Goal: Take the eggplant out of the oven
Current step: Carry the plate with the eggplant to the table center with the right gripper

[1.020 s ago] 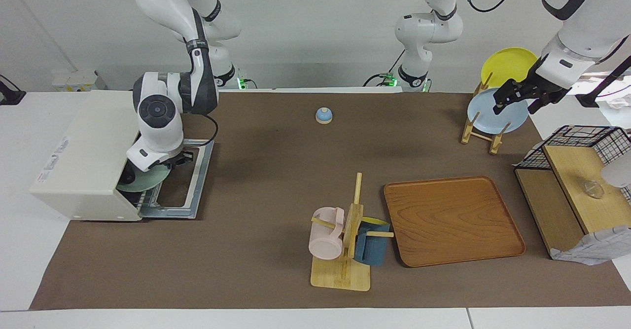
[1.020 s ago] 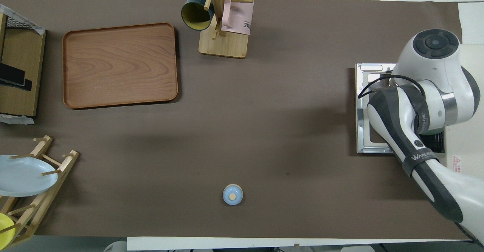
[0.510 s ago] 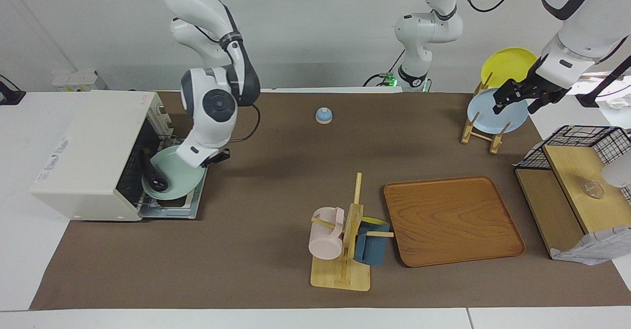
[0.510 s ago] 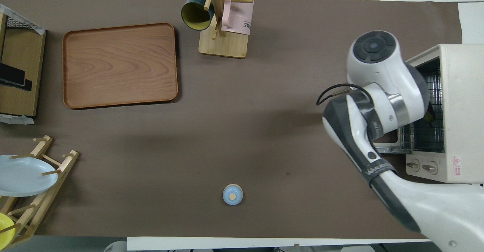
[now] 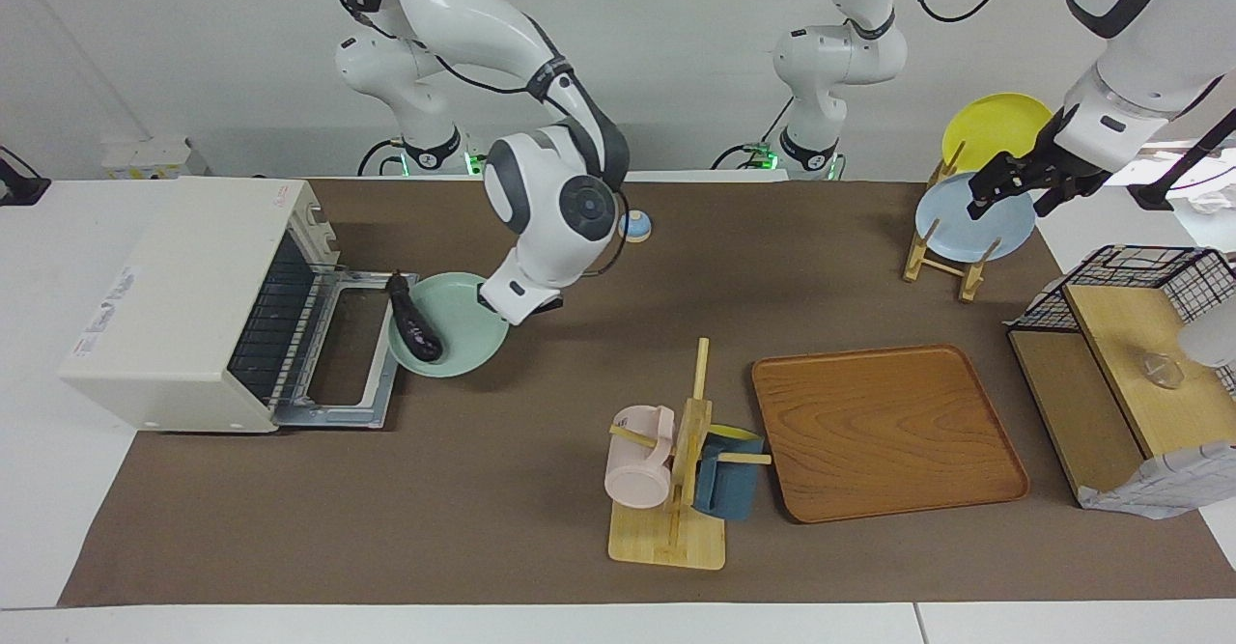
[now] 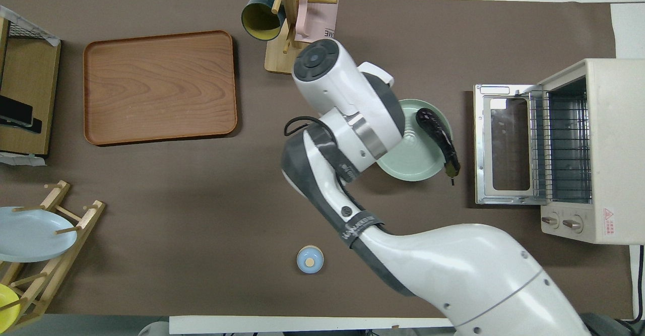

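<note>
The eggplant (image 5: 415,327), glossy black-purple, lies on a mint-green plate (image 5: 459,340), along the rim that faces the oven. It also shows in the overhead view (image 6: 437,133) on the plate (image 6: 413,162). My right gripper (image 5: 502,311) is shut on the plate's rim and holds it well above the mat, in front of the oven's lowered door (image 5: 348,354). The cream-white oven (image 5: 183,287) stands open at the right arm's end of the table, its rack bare (image 6: 562,144). My left gripper (image 5: 1014,195) waits high by the wire basket.
A mug tree (image 5: 676,470) with a pink and a dark blue mug stands beside a wooden tray (image 5: 888,432). A small blue bell (image 5: 634,226) sits nearer to the robots. A rack with a light-blue plate (image 5: 970,224) and a black wire basket (image 5: 1159,277) stand at the left arm's end.
My right gripper drew the plate with the eggplant out of the oven and carried it past the lowered door, toward the table's middle. The left arm barely moved.
</note>
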